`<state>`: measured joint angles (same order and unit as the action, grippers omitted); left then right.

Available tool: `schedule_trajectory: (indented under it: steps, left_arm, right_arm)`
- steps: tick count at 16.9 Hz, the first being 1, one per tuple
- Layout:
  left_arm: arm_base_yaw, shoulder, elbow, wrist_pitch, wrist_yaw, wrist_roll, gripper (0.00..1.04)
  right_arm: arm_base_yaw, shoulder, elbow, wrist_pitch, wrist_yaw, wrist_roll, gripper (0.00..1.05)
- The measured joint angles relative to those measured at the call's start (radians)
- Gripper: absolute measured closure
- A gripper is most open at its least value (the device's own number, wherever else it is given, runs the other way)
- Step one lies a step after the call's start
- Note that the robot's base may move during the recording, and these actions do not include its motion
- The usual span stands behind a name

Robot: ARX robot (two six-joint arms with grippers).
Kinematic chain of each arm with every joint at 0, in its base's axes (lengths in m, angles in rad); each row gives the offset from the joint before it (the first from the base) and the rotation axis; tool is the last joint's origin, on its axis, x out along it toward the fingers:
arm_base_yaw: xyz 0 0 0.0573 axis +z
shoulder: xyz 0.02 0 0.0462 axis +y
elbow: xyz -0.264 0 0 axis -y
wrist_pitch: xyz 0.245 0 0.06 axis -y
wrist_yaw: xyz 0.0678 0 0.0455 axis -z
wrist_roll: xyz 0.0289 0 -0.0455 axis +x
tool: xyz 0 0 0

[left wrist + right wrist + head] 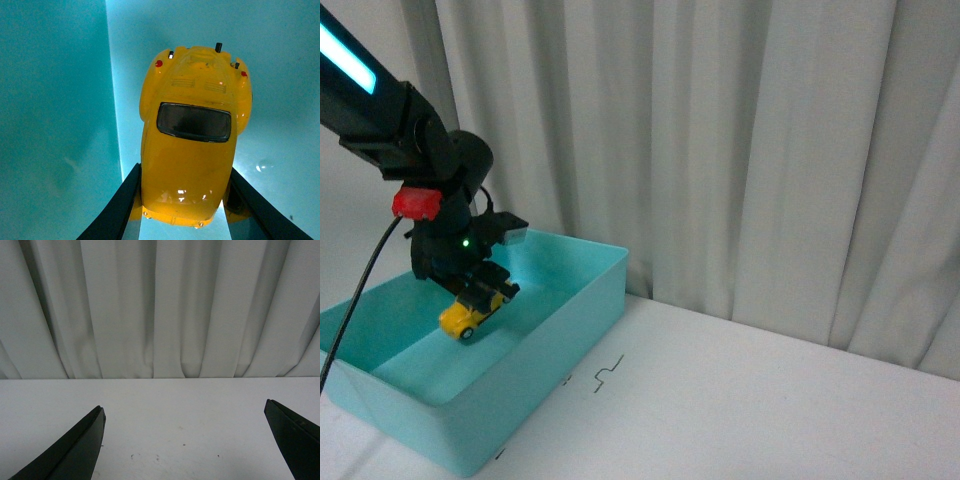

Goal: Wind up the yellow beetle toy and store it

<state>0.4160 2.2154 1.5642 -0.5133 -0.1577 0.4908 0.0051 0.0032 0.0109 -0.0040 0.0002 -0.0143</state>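
Note:
The yellow beetle toy (468, 319) hangs tilted, tail down, inside the teal bin (582, 318), close to its floor. My left gripper (486, 298) is shut on it. In the left wrist view the toy (192, 150) fills the middle, its dark window and roof towards the camera, and the black fingers (119, 210) of the left gripper (185, 171) press on both its sides over the bin floor (280, 75). My right gripper (184, 411) is open with nothing between its fingers (75, 450), above the white table (165, 405). It does not show in the front view.
The bin stands at the left of the white table (750, 400), its near corner close to the table's front edge. A grey pleated curtain (740, 150) hangs behind the table. Small black marks (607, 374) lie on the tabletop just right of the bin.

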Motion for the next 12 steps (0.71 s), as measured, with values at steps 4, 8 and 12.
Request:
schedule_trajectory:
  steps: [4, 8, 12]
  left_arm:
    - [0.008, 0.017, -0.061, 0.087, -0.019, -0.013, 0.66]
    - [-0.002, 0.024, -0.096, 0.15, -0.038, -0.012, 0.66]
    - [-0.002, 0.029, -0.13, 0.196, -0.038, -0.013, 0.66]
  right_arm:
    - [0.0, 0.0, 0.0, 0.0, 0.0, 0.0, 0.07]
    - [0.0, 0.0, 0.0, 0.0, 0.0, 0.0, 0.07]
    - [0.0, 0.0, 0.0, 0.0, 0.0, 0.0, 0.07]
